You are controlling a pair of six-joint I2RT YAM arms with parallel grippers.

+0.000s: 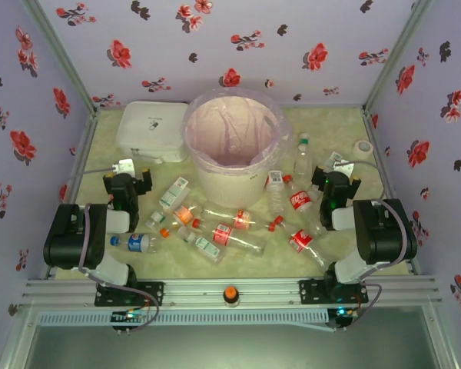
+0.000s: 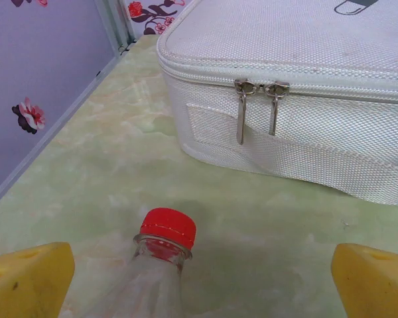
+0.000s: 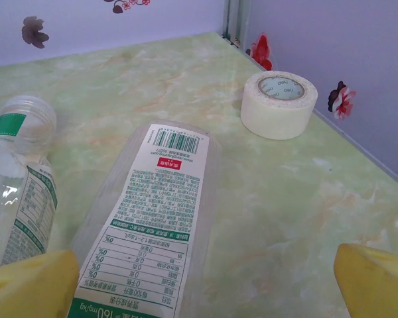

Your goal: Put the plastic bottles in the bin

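The bin (image 1: pixel 230 142), a white bucket lined with pink plastic, stands at the back middle of the table. Several clear bottles lie in front of it, among them a blue-labelled one (image 1: pixel 138 243) and a red-labelled one (image 1: pixel 300 201). My left gripper (image 1: pixel 127 173) (image 2: pixel 202 279) is open, its yellow fingers (image 2: pixel 30 275) wide apart on either side of a red-capped bottle (image 2: pixel 166 232) lying on the table. My right gripper (image 1: pixel 334 175) (image 3: pixel 205 285) is open too, straddling a lying bottle with a white and green label (image 3: pixel 162 212). A second green-labelled bottle (image 3: pixel 20 172) lies to its left.
A white zippered fabric box (image 2: pixel 285 86) (image 1: pixel 150 131) sits just ahead of the left gripper, beside the bin. A roll of white tape (image 3: pixel 278 103) (image 1: pixel 363 148) lies near the right wall. Floral walls close in the table on three sides.
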